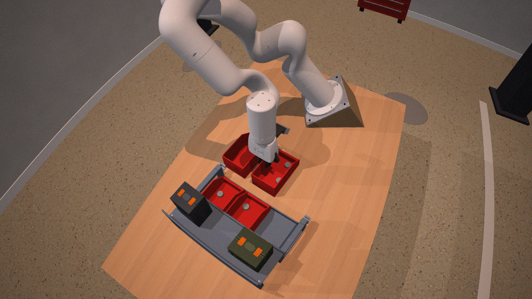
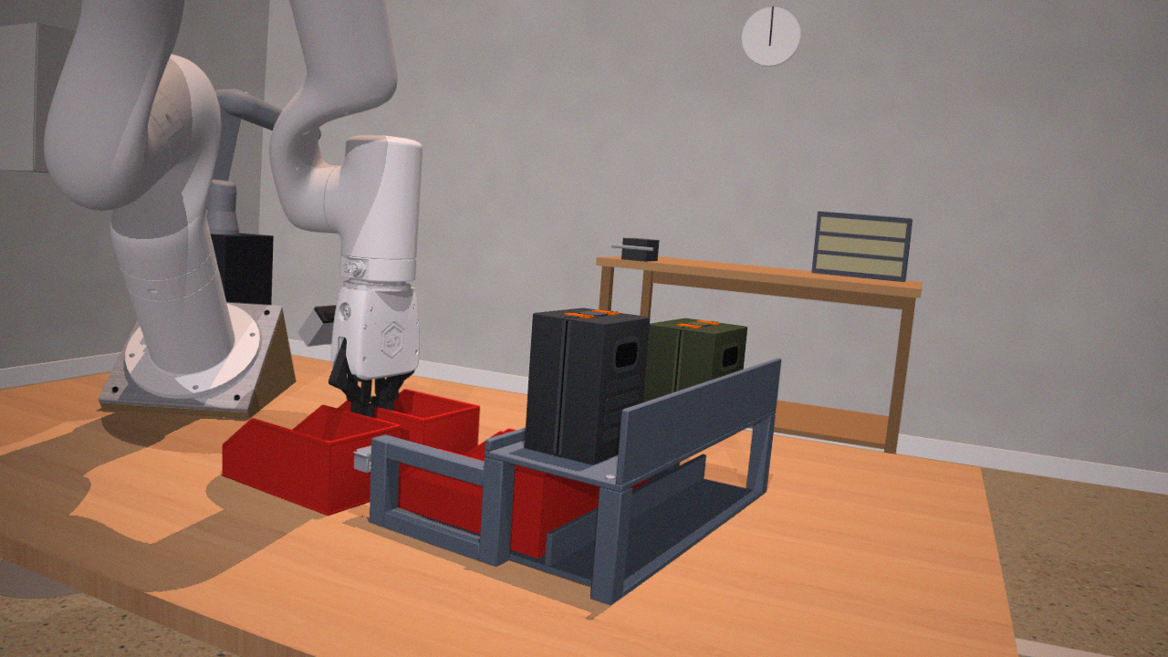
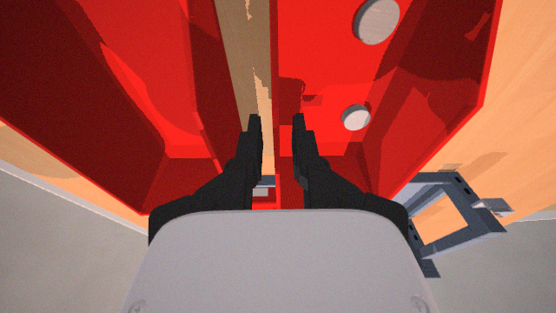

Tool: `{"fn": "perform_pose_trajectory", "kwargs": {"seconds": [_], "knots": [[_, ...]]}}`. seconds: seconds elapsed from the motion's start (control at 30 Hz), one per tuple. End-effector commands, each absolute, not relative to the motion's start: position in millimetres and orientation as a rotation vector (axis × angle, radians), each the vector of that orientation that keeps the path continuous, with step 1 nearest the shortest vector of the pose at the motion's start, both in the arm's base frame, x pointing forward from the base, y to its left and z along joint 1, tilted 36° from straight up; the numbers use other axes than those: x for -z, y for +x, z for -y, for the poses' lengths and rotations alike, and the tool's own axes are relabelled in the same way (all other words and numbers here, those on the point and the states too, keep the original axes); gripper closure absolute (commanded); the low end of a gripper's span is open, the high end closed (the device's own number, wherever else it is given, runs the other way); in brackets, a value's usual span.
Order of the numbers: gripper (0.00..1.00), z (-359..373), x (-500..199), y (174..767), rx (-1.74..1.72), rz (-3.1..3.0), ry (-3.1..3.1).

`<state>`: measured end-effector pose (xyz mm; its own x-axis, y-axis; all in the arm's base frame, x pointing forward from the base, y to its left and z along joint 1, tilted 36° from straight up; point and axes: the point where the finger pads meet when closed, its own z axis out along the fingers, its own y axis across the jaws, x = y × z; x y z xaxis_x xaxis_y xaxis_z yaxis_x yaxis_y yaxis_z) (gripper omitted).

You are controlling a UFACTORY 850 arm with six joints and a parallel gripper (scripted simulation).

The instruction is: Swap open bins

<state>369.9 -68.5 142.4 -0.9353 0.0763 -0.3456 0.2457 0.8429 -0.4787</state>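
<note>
Empty bin [image 1: 236, 158] [image 2: 277, 464] [image 3: 130, 104]: standing on tbl before shelf [image 1: 212, 231] [image 2: 495, 523] [image 3: 478, 213]; removal done.
Parts bin [image 1: 264, 183] [image 2: 451, 426] [image 3: 321, 132]: also standing before shelf.
Gripper [image 1: 263, 165] [image 2: 373, 410] [image 3: 276, 129]: straddling its wall, part-spread, not pinching.
Shelf slot: awaiting xfer, release, arm clr.

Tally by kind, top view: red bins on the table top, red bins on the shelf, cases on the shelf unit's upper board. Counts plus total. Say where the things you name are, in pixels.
Red bins on the table top [image 1: 237, 163] [image 1: 276, 185]: 2
Red bins on the shelf [image 1: 215, 200] [image 1: 256, 209]: 2
Cases on the upper board [image 1: 193, 208] [image 1: 249, 247]: 2
Total: 6
</note>
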Motion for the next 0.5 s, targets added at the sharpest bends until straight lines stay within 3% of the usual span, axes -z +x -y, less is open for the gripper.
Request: {"fn": "perform_pose_trajectory", "kwargs": {"seconds": [0.0, 0.17, 0.2, 0.47], "knots": [[0.74, 68.4, -142.6, 370.3, 0.763, -2.706, 0.243], [0.74, 68.4, -142.6, 370.3, 0.763, -2.706, 0.243], [1.0, 68.4, -142.6, 370.3, 0.763, -2.706, 0.243], [1.0, 68.4, -142.6, 370.3, 0.763, -2.706, 0.243]]}}
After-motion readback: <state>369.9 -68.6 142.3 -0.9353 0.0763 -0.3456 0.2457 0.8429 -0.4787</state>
